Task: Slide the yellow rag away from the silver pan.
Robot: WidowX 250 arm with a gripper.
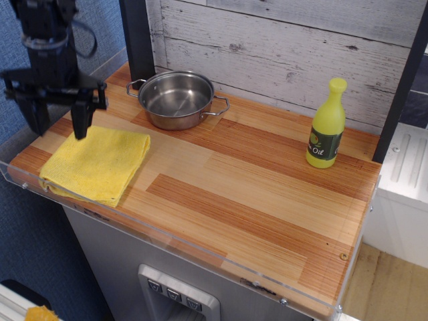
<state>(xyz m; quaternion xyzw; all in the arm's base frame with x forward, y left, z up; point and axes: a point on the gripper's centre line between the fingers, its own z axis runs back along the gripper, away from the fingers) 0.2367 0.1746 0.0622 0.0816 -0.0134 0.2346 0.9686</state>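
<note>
The yellow rag (95,162), soft, light and likely to bunch, lay near the silver pan (177,99), best pressed mid-cloth by the open hand (57,125) above its far edge.

on your wooden counter (254,180), the rag (95,162) lies at the front left corner, the pan (176,99) behind it and to its right, near the plank wall (287,40). the oil bottle (325,124) stands upright at the back right, well apart from both. your gripper (59,124) hangs over the rag's back left edge, left of the pan.
</note>
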